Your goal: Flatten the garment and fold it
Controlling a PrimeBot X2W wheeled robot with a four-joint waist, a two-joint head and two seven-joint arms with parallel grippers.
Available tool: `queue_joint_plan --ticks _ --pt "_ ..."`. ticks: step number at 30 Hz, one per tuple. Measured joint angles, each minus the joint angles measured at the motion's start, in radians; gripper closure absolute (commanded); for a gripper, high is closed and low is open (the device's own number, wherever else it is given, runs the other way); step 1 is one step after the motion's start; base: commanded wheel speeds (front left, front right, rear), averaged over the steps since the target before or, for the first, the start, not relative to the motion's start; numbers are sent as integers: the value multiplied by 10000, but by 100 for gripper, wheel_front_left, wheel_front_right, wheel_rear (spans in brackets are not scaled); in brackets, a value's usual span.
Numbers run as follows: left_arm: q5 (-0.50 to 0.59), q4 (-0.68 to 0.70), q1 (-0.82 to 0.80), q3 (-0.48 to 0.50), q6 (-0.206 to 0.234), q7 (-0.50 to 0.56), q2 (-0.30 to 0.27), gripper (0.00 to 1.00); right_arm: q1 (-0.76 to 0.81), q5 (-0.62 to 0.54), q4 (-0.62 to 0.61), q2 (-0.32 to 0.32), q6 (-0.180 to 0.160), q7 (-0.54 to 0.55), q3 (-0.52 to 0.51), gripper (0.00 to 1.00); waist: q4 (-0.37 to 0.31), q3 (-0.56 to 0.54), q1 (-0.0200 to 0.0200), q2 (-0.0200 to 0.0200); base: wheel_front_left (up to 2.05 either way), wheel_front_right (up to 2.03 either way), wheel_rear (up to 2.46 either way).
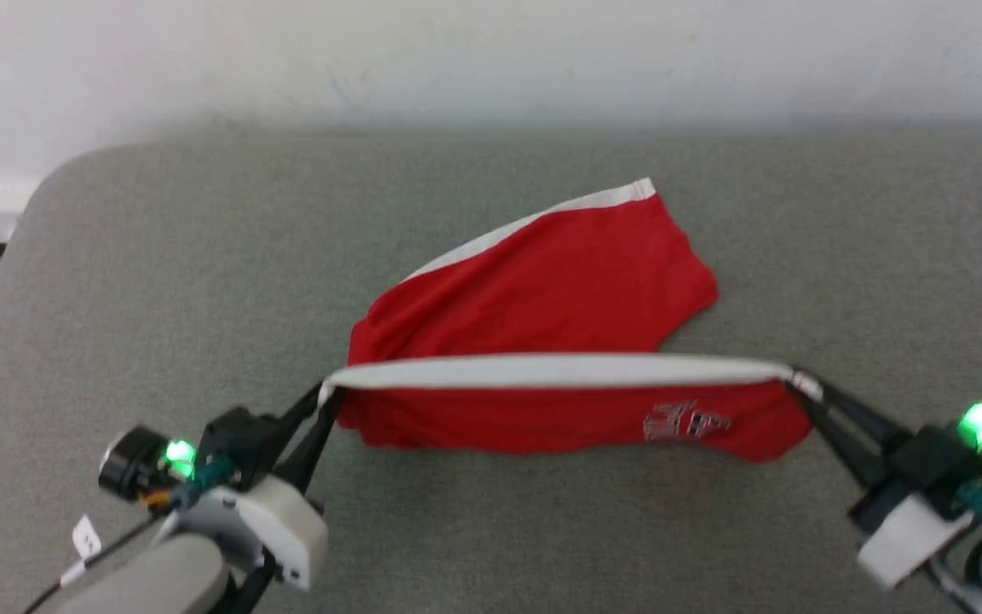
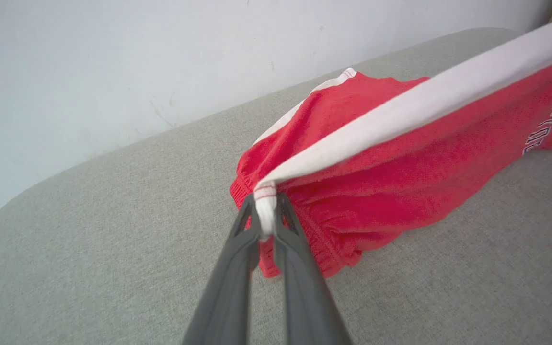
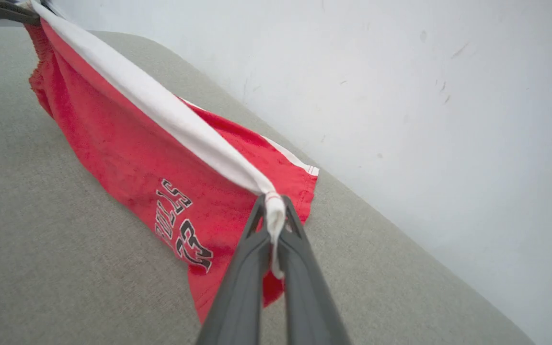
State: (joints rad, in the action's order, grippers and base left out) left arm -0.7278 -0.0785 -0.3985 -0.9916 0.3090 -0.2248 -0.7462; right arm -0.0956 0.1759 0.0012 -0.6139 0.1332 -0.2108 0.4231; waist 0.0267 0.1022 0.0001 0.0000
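Over woven grey tabletop point(image 1: 116, 298), thin red shorts point(image 1: 542, 290) stretch taut.

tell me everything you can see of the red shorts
The red shorts are thin cloth with white trim. A white side stripe is stretched taut between the left end effector and right end effector, both shut on its ends. A black-and-white print hangs below it; the far leg lies on the grey table.

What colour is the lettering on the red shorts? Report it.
Black-and-white lettering on the thin red cloth shorts; clearest in the right wrist view.
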Motion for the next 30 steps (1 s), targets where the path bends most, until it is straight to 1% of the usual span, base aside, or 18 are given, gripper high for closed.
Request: queue_joint_plan --ticks 3,5,9,13,18,22,26,30 --pt "100 -410 -756 113 -318 -4 297 100 -1083 17 144 -320 -2 113 90 100 137 351 1 0 0 0 0" --pt "196 -681 -1215 161 -539 -10 499 100 -1884 36 353 -568 -2 188 334 100 238 622 1 0 0 0 0" --pt "491 -1354 -2168 174 -959 -17 938 100 -3614 232 1066 -1018 -2 382 1066 100 486 1214 2 0 0 0 0" --pt "700 -1988 -3020 148 -1371 -44 1308 100 -5531 347 1987 -1168 -2 617 1988 100 757 1838 3 0 0 0 0" --pt "848 -2589 -3817 128 -1770 -42 1657 100 -7837 769 3538 -993 -2 855 3319 100 1078 2616 3 1 0 0 0" --pt "899 -2886 -4132 136 -1862 -52 1810 100 -9425 817 4870 -600 -2 1141 4648 100 1297 3194 2 0 0 0 0" --pt "953 -3058 -4281 125 -1987 -125 1910 100 -10369 1438 6309 -13 -2 1461 5459 100 1480 3694 2 0 0 0 0" --pt "980 -3218 -4338 86 -2046 -144 2111 100 -10785 2153 7235 332 -2 1896 6506 100 1663 4010 2 0 0 0 0"
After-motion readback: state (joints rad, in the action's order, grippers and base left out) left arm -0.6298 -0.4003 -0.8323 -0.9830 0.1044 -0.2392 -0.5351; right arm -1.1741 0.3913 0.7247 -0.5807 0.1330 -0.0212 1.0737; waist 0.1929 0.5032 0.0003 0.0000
